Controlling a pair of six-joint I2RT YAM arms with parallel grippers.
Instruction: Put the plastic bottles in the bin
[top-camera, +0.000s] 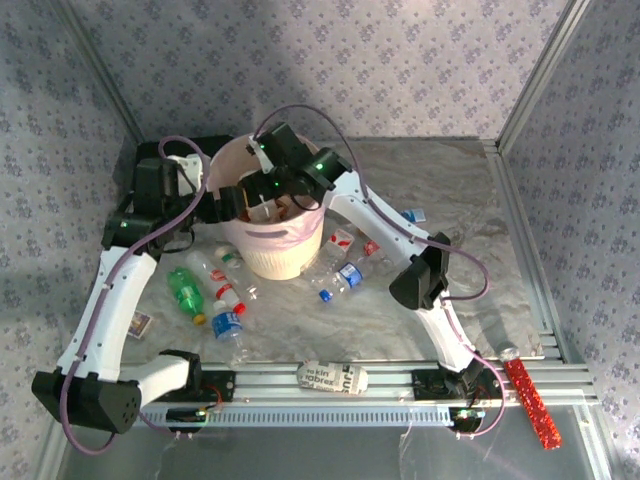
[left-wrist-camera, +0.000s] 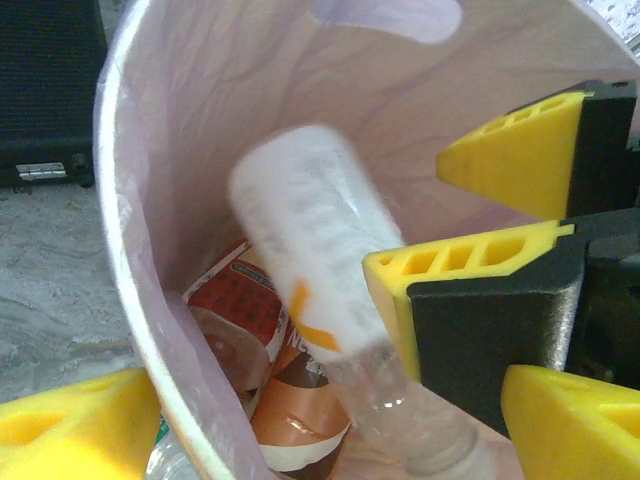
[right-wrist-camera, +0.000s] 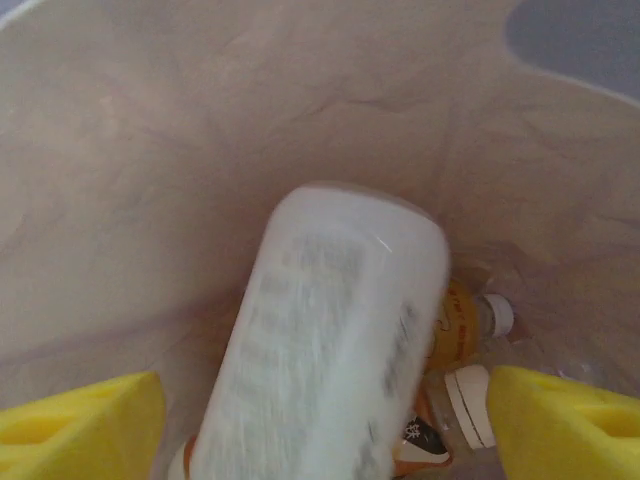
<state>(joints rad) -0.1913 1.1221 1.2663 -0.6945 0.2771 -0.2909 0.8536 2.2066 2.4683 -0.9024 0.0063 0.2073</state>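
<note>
Black flat case (left-wrist-camera: 50, 90) at the far left, behind the bin. Lies on the grey surface (top-camera: 470, 260).

Next, the left fingers (left-wrist-camera: 70, 430), yellow and soft-looking. Stand spread wide apart and hold nothing, one on each side of the bin's wall, close to the rim.

In front of them, a green bottle (top-camera: 185, 290). Lies flat on the surface. Just beside it, a bottle with a red label (top-camera: 222, 280) and a bottle with a blue label (top-camera: 228, 323), both lying down too.

Pale pink bin (top-camera: 275, 250) in the middle. Stands upright near the back of the surface. Holds a few bottles at the bottom (left-wrist-camera: 240, 310), some with red-brown labels.

White bottle (right-wrist-camera: 330, 340) inside the bin, high up. Looks tilted and blurry.

Right fingers (right-wrist-camera: 570, 415) over the bin's mouth, pointing down into it. Stand spread wide on both sides of the white bottle, with a gap on each side. Pinch nothing.

Right of the bin, more clear bottles (top-camera: 345, 272). Lie close together on the surface, near the bin's foot. Farther right, a small bottle with blue on it (top-camera: 413, 215), lying alone.

At the near edge, a white printed packet (top-camera: 332, 378) on the metal rail (top-camera: 400, 380). At the far right, a red sparkly strip (top-camera: 530, 400) across the rail's end.
</note>
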